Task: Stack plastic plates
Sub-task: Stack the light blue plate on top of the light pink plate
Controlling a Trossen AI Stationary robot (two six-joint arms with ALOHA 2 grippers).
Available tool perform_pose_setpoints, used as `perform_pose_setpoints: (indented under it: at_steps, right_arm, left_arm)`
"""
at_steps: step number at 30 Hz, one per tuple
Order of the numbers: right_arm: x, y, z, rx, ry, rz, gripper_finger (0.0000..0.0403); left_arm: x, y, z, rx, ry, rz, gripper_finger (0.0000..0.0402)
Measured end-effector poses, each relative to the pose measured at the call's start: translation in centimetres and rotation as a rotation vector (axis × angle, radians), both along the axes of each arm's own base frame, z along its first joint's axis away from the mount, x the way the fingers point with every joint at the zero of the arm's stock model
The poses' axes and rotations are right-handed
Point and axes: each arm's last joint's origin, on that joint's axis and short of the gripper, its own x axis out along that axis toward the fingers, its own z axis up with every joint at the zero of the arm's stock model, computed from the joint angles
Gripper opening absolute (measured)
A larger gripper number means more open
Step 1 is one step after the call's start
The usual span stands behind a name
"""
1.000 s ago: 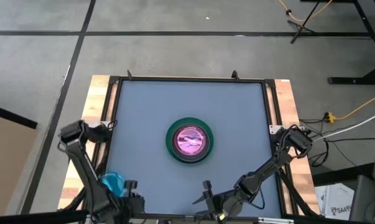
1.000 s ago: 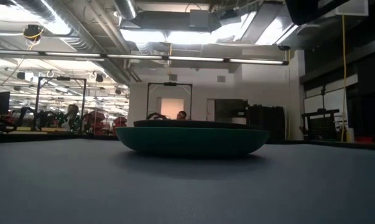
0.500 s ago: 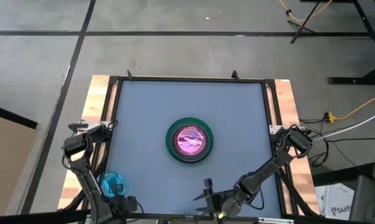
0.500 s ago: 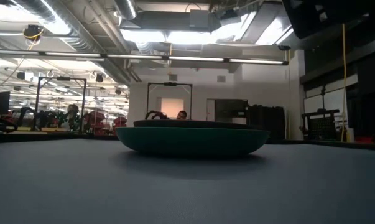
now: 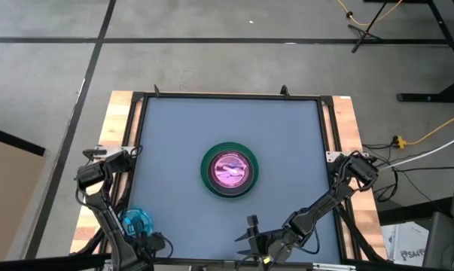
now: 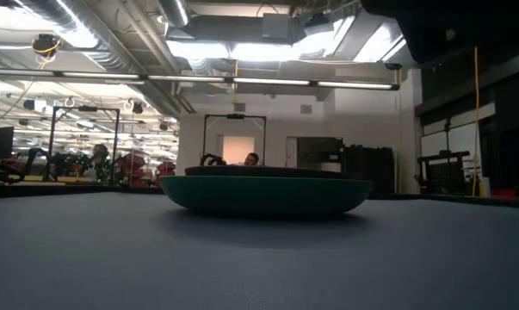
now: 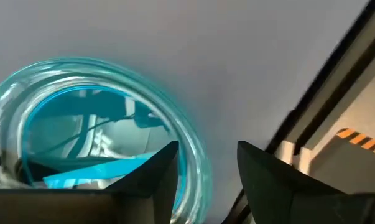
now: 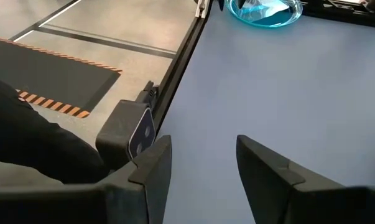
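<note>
A stack of plates (image 5: 228,170) rests at the table's middle. A large dark green plate (image 6: 268,196) is at the bottom, with a dark rim (image 6: 268,172) over it and a shiny pink plate (image 5: 229,167) on top. One small translucent blue plate (image 5: 136,222) lies flat near the table's near left corner, also seen as the blue plate (image 7: 81,130) and the blue plate (image 8: 265,11). My left gripper (image 7: 203,165) is open just on the near side of it, at the near edge (image 5: 153,242). My right gripper (image 8: 203,168) is open over the near edge (image 5: 249,235), holding nothing.
The grey table top (image 5: 287,135) has a dark raised rim and wooden side rails (image 5: 125,128). Part of a dark arm (image 6: 448,17) shows at the top of the low view. Far behind the table a person's head (image 6: 252,159) shows.
My left arm has moved down and to the left, close to the blue plate. A second ago the plate looked lopsided against the fingers. It now lies round and flat on the table by itself, at nearly the same spot.
</note>
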Motion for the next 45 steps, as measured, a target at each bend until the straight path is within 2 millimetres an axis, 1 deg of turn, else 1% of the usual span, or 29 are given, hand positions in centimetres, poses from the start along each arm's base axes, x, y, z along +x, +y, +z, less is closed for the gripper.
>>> perform_pose_setpoints:
  at_steps: [4, 9, 13, 17, 22, 35, 39, 45]
  right_arm:
    - [0.0, 0.0, 0.0, -0.002, -0.002, -0.005, 0.0172]
    - [0.0, -0.1, 0.0, -0.011, -0.007, -0.023, 0.0172]
    - [0.0, -0.1, -0.1, -0.017, -0.002, -0.023, 0.0172]
    - [0.0, -0.1, -0.1, -0.02, -0.004, -0.029, 0.0172]
    - [0.0, -0.2, -0.1, -0.027, -0.006, -0.039, 0.0172]
    - [0.0, -0.2, -0.1, -0.029, -0.009, -0.046, 0.0172]
    - [0.0, -0.2, -0.1, -0.029, -0.009, -0.046, 0.0172]
    - [0.0, -0.2, -0.1, -0.029, -0.009, -0.046, 0.0172]
  left_arm:
    - [-0.3, 0.4, -0.6, 0.025, 0.023, 0.011, 0.0158]
    - [-0.8, 0.4, -2.0, -0.034, 0.06, 0.032, 0.0156]
    - [-1.0, 0.9, -2.4, -0.027, 0.085, 0.059, 0.0156]
    - [-1.1, 1.0, -2.6, -0.02, 0.085, 0.048, 0.0152]
    - [-1.2, 1.3, -2.6, 0.006, 0.095, 0.032, 0.0124]
    - [-1.3, 1.6, -2.6, 0.046, 0.097, -0.001, 0.001]
    - [-1.2, 1.5, -2.1, 0.074, 0.087, -0.024, 0.0004]
    - [-0.6, 1.3, -0.6, 0.123, 0.041, -0.074, 0.0002]
